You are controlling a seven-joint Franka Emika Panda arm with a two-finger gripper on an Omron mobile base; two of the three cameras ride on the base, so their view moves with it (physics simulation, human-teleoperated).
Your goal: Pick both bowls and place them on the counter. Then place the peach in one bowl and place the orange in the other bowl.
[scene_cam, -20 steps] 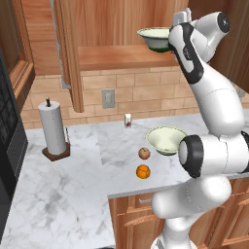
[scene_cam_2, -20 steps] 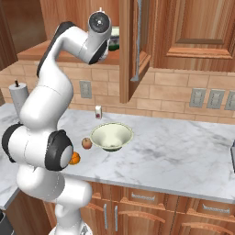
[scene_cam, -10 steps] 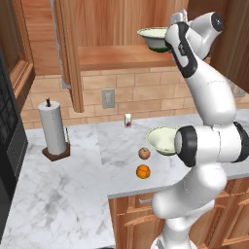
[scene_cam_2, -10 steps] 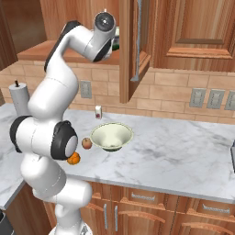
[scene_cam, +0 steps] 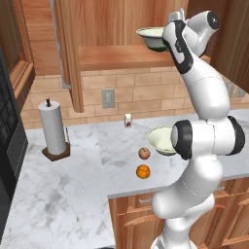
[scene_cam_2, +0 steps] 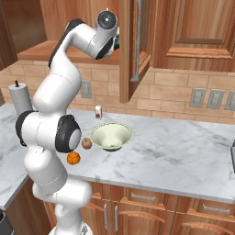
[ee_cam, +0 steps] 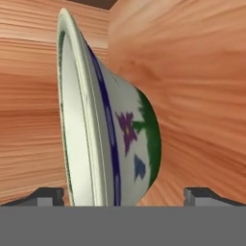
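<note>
Bowls come first: one bowl (scene_cam: pixel 163 140) sits on the counter (scene_cam: pixel 58 194), and the other bowl (scene_cam: pixel 151 38) is up on the brown shelf (scene_cam: pixel 116 56) inside the open wall cabinet. The shelf bowl is white with a green base, and the hand view shows a blue band and little purple and blue flowers on its side. The gripper (ee_cam: pixel 124 197) is up at the shelf, right by that bowl. Its two fingers stand wide apart with the bowl's rim between them, and they do not squeeze it.

The counter is white with grey veins and sits on light wood cabinets. The peach (scene_cam: pixel 144 153) lies just left of the counter bowl in the left base view. The orange (scene_cam: pixel 142 171) lies near the counter's front edge, close to the peach. Both fruits are outside the bowl.

A paper towel roll (scene_cam: pixel 52 127) stands on its holder far to the left. A small shaker (scene_cam: pixel 128 120) stands by the tan brick wall (scene_cam: pixel 141 92), below an outlet (scene_cam: pixel 108 97).
</note>
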